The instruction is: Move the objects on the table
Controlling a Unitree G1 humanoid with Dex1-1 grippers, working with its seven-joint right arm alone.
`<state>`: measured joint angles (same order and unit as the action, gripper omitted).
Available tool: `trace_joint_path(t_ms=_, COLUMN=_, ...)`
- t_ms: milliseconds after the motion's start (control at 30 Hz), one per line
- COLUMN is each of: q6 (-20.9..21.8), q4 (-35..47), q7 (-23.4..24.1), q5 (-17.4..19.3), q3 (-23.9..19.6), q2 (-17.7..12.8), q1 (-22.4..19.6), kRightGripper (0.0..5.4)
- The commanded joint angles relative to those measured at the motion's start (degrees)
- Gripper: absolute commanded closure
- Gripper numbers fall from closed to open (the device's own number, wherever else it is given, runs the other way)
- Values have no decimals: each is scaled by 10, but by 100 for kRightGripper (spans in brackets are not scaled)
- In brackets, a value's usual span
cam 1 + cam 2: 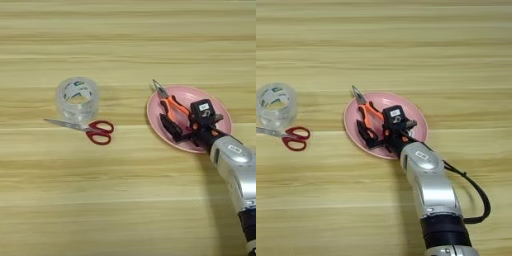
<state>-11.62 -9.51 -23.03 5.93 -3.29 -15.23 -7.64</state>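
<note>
So my end effector (370, 131) is down over the pink round plate (416, 119) right now, silver forearm (428, 182) coming in from the bottom right of the view. The two black fingers (170, 126) sit around the handles of the orange-and-black needle-nose pliers (169, 102), and from what I can see they are open, not clamped on them, though the spot itself is partly hidden by my own wrist. The pliers lie on the left side of the plate, with the metal tip poking out past the plate's upper left rim. I can't make out any small box on the plate; the white-labelled black block there looks like part of my wrist.

Off to the left, well apart from the plate, the clear tape roll (77, 98) stands on the light wood-grain table (125, 200). The red-handled scissors (90, 129) lie just in front of it, blades pointing left, handles toward the plate.
</note>
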Motion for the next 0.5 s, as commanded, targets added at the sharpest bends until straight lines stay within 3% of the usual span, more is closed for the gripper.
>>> trace_joint_path(t_ms=33, q6=21, q4=36, q7=3, q5=7, q3=-10, q2=-10, q1=-38, kRightGripper=5)
trace_joint_path(t_ms=500, q6=24, q4=54, q7=-9, q5=15, q3=-8, q2=-6, q1=-37, kRightGripper=5)
